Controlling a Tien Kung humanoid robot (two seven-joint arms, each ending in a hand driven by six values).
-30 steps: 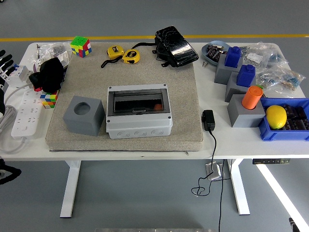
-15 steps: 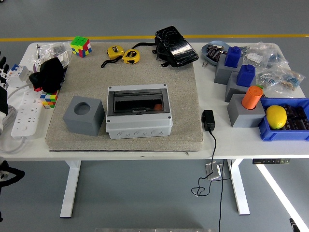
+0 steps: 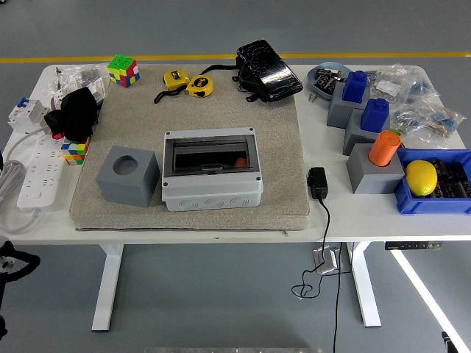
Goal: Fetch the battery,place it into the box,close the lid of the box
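Note:
The grey box [image 3: 212,190] stands in the middle of the beige mat [image 3: 280,125]. Its dark see-through lid [image 3: 210,155] lies flat over it. A small orange thing [image 3: 241,162] shows through the lid at the box's right end; I cannot tell what it is. An orange cylinder [image 3: 383,148] stands on a grey block [image 3: 372,174] at the right. Neither hand shows. Only a black part of the left arm [image 3: 16,266] shows at the lower left edge, below the table's front.
A grey cube with a round hole [image 3: 128,174] sits left of the box. A white power strip [image 3: 40,170], Rubik's cubes [image 3: 123,70], tape measures [image 3: 188,83] and a black pouch [image 3: 267,70] lie around. A blue bin with a lemon [image 3: 421,177] is right.
The left hand, seen at the table's left edge before, has drawn back out of view. The box and the other things have not moved.

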